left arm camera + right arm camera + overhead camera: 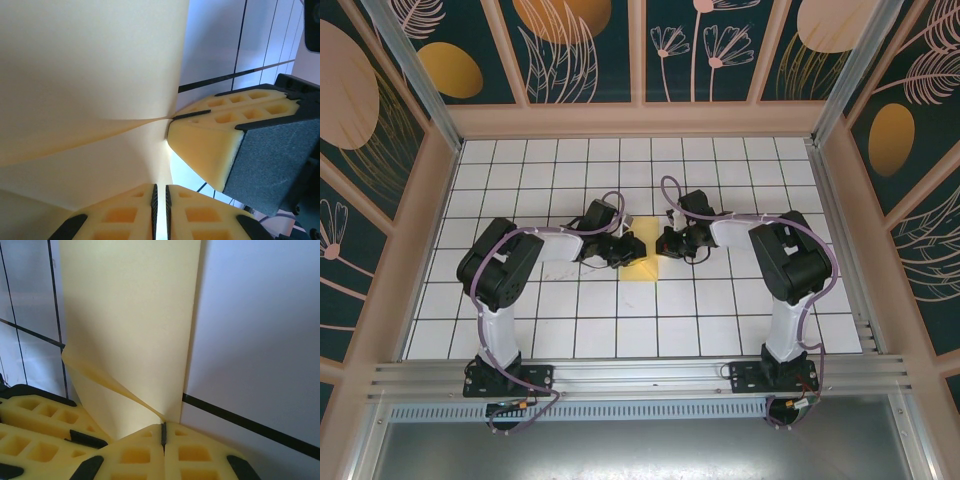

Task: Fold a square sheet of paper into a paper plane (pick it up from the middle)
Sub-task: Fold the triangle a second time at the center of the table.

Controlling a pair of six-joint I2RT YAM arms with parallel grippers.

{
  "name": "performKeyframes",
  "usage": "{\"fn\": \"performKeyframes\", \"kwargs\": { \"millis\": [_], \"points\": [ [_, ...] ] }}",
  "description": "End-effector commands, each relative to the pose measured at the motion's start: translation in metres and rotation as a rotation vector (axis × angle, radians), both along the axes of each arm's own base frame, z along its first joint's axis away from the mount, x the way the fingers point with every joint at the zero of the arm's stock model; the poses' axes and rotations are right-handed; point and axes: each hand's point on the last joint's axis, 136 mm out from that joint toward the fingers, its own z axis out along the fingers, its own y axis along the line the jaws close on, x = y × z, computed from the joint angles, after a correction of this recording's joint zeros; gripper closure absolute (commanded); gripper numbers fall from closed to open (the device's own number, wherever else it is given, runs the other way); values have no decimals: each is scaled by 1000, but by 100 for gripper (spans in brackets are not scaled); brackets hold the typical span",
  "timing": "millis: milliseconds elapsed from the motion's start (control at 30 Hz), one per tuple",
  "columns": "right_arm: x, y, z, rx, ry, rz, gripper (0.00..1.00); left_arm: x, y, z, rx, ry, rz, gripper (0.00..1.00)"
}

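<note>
— Is the right gripper (163, 432) closed?
— Tight, pinching the edge of the square sheet of paper (130, 315), which curls up out of its jaws.
— And the left gripper (160, 200)?
— Pads slightly apart, with nothing between them, just beside the other. The paper sits mid-way across the tiled table (720, 310), one flap lifted.

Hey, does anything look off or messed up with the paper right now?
The square sheet of paper isn't flat: its edge curls up into the shut right gripper, and a wrinkle fans out from that pinch. Probably mid-fold.
</note>
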Motion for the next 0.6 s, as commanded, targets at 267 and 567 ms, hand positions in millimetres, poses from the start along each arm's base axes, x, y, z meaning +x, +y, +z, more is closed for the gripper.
{"fn": "performKeyframes", "kwargs": {
  "millis": [267,567],
  "points": [
    [6,-1,-4,-10,2,4,98,-4,2,-14,32,19,-10,84],
    [6,3,13,27,-35,29,99,1,0,5,8,-29,-5,84]
  ]
}}
